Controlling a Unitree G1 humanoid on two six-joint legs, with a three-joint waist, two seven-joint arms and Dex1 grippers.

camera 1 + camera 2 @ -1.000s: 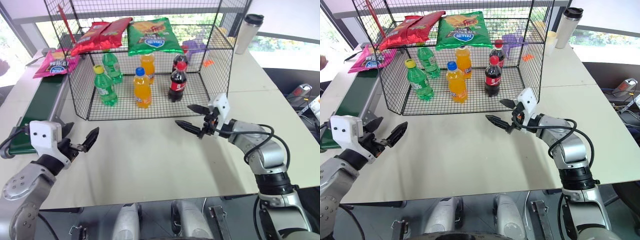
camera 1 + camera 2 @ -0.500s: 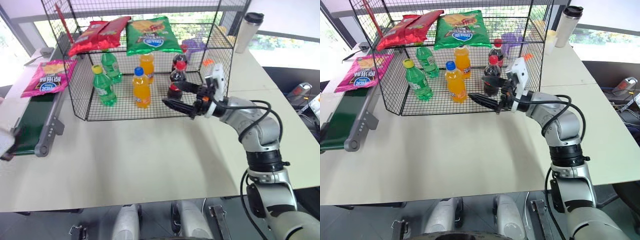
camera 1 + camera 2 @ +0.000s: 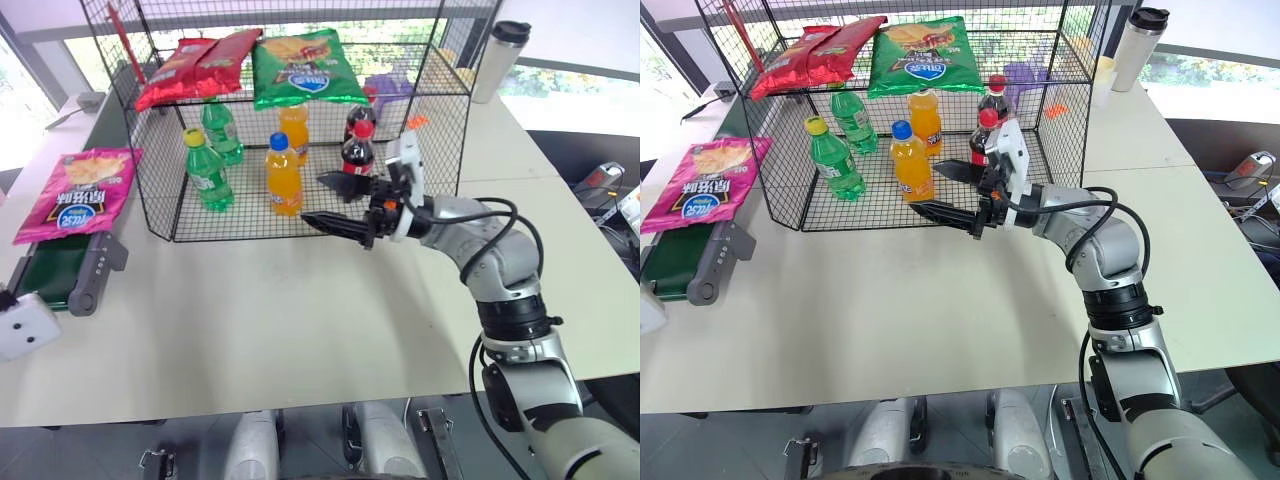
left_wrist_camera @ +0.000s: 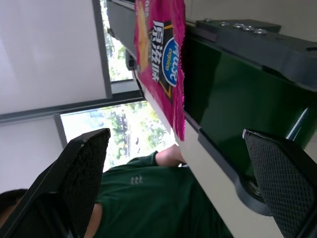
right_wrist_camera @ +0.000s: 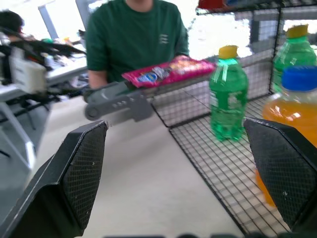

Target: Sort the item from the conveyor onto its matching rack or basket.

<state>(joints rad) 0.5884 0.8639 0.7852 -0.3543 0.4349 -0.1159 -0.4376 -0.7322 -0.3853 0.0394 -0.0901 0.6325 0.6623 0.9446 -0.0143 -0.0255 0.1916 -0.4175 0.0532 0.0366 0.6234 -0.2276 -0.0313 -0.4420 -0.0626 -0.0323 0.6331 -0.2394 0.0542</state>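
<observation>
The item, a magenta-pink chip bag [image 3: 75, 195], lies flat on the near end of the conveyor [image 3: 62, 268], a dark green belt with grey rails left of the rack [image 3: 445, 130]. In the left wrist view my left gripper [image 4: 176, 136] is open and low beside the belt's end, with the bag [image 4: 161, 59] ahead of it and untouched. My right gripper [image 3: 317, 199] is open and empty. It hovers level at the rack's front wall and points left toward the conveyor [image 5: 119, 101] and the bag [image 5: 168, 70].
Red bags [image 3: 190, 65] and a green bag [image 3: 305, 68] lie on the rack's upper shelf. Green, orange and cola bottles [image 3: 284, 178] stand on its mesh floor. A person in a green shirt [image 5: 138, 34] stands behind the conveyor. A tumbler [image 3: 497, 62] is at the back right.
The pink bag rode the belt toward me to its near end. My right gripper rose and swung left to the rack's front. My left arm pulled out to the left and rolled.
</observation>
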